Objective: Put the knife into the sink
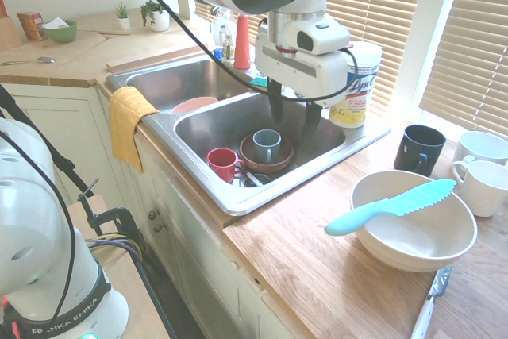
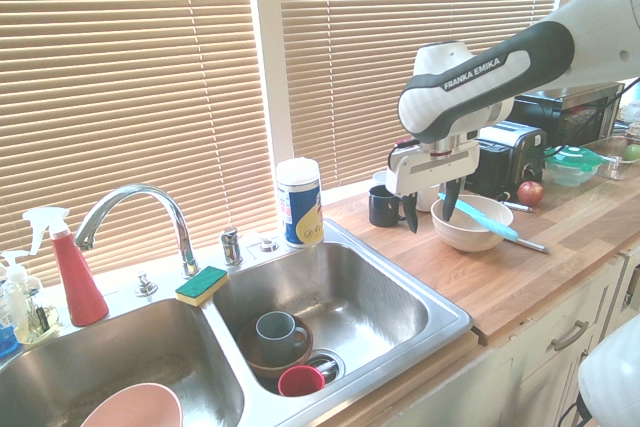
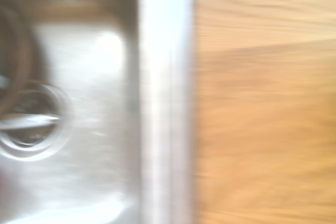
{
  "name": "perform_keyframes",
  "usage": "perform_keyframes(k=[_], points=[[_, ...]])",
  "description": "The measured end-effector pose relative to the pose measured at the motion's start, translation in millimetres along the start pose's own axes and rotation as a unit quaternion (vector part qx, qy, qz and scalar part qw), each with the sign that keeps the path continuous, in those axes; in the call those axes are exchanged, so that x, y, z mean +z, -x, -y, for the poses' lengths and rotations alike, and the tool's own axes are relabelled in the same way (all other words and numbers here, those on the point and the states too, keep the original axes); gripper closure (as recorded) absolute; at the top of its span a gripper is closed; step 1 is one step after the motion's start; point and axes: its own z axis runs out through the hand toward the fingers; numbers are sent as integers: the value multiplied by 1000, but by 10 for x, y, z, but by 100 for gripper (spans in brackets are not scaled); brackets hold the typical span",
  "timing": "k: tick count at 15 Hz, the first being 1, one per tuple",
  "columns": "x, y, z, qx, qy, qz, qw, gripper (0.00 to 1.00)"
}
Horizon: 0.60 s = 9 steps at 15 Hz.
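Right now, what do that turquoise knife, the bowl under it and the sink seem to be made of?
The all-turquoise wavy-edged knife looks like matte one-piece plastic. The wide cream bowl seems glazed ceramic, faintly shiny, possibly melamine. The rectangular steel sink is brushed stainless metal, grey and reflective.
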Motion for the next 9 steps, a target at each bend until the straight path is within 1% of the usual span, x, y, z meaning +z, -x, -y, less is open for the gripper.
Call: perform_keyframes(k=[2, 5, 7, 9], points=[[25, -287, -372, 2, 11, -2, 1000, 0], [145, -637, -853, 26, 13, -4, 1000, 0], [305, -822, -1035, 42, 12, -3, 999, 0], [483, -970, -1051, 49, 7, -11, 999, 0]])
